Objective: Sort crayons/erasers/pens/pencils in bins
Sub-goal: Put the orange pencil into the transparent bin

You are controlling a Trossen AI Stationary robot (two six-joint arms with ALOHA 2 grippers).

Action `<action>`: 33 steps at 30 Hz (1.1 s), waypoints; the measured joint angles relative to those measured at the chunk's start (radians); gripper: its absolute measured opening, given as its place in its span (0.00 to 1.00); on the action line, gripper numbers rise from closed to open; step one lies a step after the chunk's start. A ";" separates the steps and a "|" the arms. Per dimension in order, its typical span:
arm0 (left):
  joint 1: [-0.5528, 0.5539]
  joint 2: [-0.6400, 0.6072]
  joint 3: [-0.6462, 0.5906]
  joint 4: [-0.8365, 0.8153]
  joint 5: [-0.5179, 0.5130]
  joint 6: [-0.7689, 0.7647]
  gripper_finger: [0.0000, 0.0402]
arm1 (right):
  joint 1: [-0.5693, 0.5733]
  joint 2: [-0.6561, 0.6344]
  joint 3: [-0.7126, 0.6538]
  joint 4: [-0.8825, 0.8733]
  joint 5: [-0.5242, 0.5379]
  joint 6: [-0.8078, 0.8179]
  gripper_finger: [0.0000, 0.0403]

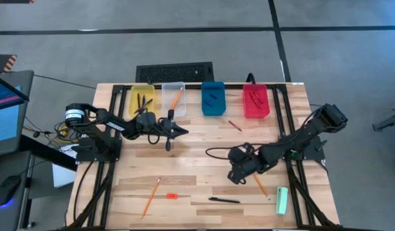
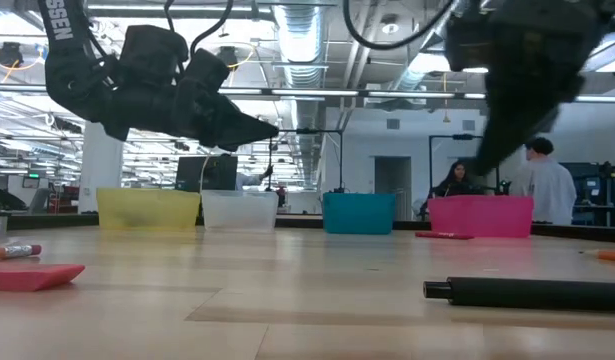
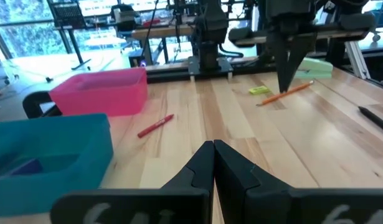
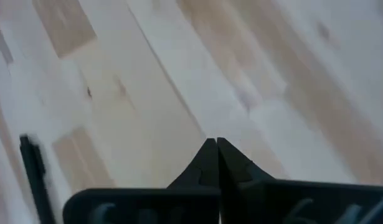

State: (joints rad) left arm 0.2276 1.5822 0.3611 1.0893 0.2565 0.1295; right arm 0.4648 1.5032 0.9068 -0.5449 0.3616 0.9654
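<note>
Four bins stand in a row at the table's far edge: yellow [image 1: 142, 97] with dark pens, clear [image 1: 173, 96] with an orange pencil, blue [image 1: 213, 98], red [image 1: 255, 101]. A crayon [image 1: 234, 125] lies on the table near the red bin. Toward the near edge lie a pencil [image 1: 151, 196], a red-orange eraser [image 1: 172, 195], a pen [image 1: 224, 200] and a second pencil [image 1: 261, 186]. My left gripper [image 1: 184, 131] hovers shut and empty in front of the clear bin. My right gripper [image 1: 232, 176] is shut and empty, tilted down above bare wood [image 4: 212, 143], with the pen [image 4: 35, 174] off to one side.
A pale green bar [image 1: 282, 200] lies at the near right corner, with a small yellow eraser [image 3: 260, 90] beside the right pencil. Cables loop over the table near my right arm. People stand in the room beyond the table. Open wood lies between the two grippers.
</note>
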 joint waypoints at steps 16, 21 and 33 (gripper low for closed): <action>-0.002 0.000 0.000 -0.021 -0.003 0.005 0.00 | 0.093 0.007 0.013 -0.175 -0.167 0.312 0.00; -0.002 0.000 0.000 -0.023 -0.004 0.005 0.00 | 0.106 0.007 0.013 -0.221 -0.205 0.373 0.00; -0.002 0.000 0.000 -0.026 -0.005 0.005 0.00 | 0.137 0.007 0.009 -0.293 -0.248 0.486 0.01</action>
State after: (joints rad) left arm 0.2260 1.5826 0.3611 1.0633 0.2520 0.1345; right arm 0.6014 1.5101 0.9157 -0.8375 0.1131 1.4517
